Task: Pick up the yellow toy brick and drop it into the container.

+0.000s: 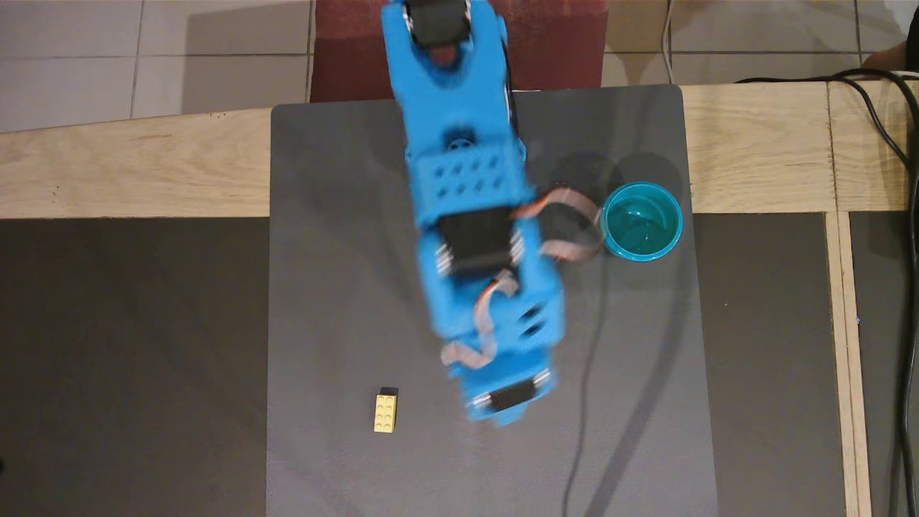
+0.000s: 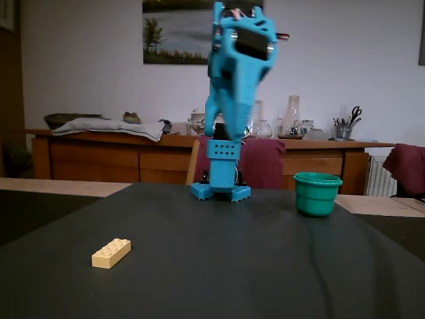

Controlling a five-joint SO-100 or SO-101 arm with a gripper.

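Note:
The yellow toy brick (image 1: 385, 411) lies flat on the grey mat near its front edge, studs up; in the fixed view (image 2: 111, 253) it is at the front left. The teal container (image 1: 641, 220) stands upright and empty at the mat's right side, and at the right in the fixed view (image 2: 317, 193). The blue arm reaches over the mat's middle, held high and blurred. Its gripper (image 1: 505, 413) end is above the mat, to the right of the brick and well above it. The fingers are hidden under the wrist, and nothing shows in them.
The grey mat (image 1: 323, 215) lies on a wooden table with darker panels on both sides. Black cables (image 1: 901, 143) run along the right edge. A loose ribbon cable (image 1: 574, 215) from the arm hangs close to the container. A dark red chair (image 2: 262, 163) stands behind the arm's base.

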